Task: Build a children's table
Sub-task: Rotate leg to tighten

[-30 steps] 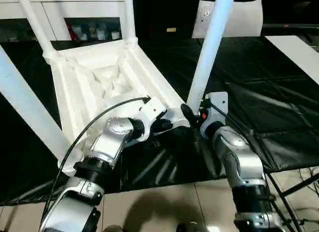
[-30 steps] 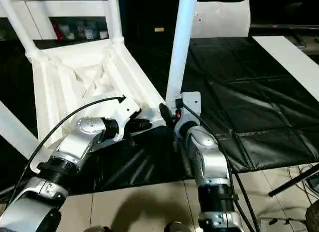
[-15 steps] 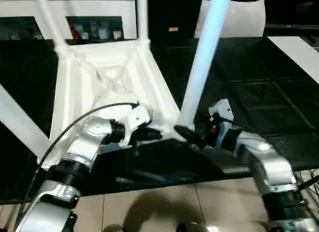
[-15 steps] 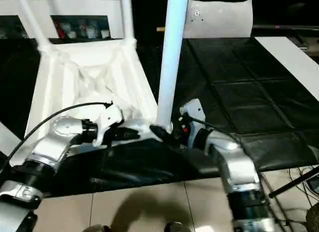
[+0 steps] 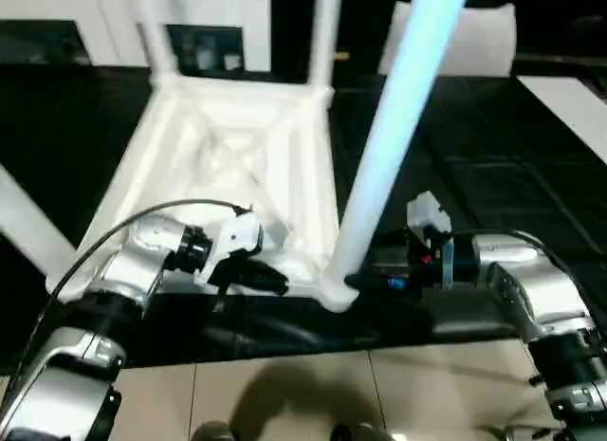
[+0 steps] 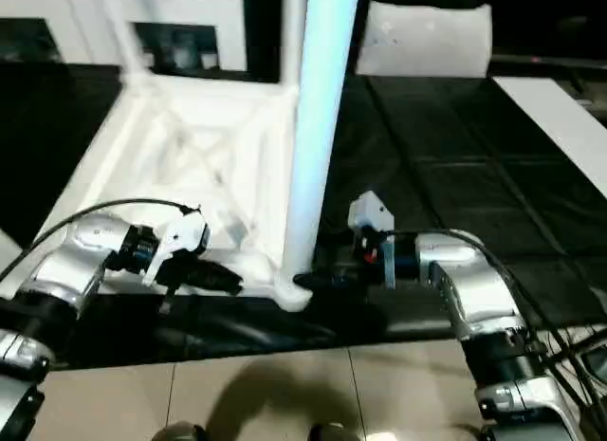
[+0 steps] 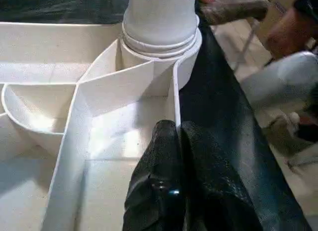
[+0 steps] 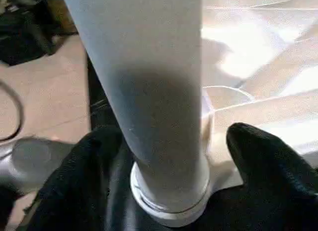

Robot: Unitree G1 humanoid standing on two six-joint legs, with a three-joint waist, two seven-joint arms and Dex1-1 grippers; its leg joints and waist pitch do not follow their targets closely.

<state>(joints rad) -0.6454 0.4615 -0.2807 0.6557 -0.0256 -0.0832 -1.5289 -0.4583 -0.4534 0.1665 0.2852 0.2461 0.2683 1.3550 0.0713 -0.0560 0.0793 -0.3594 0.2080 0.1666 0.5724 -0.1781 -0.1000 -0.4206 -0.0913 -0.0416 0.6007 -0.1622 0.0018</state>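
The white tabletop (image 5: 237, 156) lies upside down on the black table, ribbed underside up. Legs stand in its corner sockets. The near right leg (image 5: 389, 147) rises steeply from the front corner socket (image 5: 334, 291). My left gripper (image 5: 270, 282) is shut on the tabletop's near rim (image 7: 176, 99), just left of that socket. My right gripper (image 5: 358, 282) reaches in from the right. It is open, with its fingers (image 8: 263, 161) on either side of the leg's base (image 8: 169, 191), and a gap shows beside one finger.
Two far legs (image 5: 324, 33) and the near left leg (image 5: 28, 228) stick up around the work. A black mat (image 5: 493, 175) covers the table. A white cabinet with glass doors (image 5: 209, 33) stands behind, a flat white sheet (image 5: 465, 43) at the back right. Tiled floor (image 5: 285, 394) lies below the front edge.
The tabletop's near right corner has swung down toward the front edge. My right forearm has swung out to the right. The left gripper has kept its hold on the rim.
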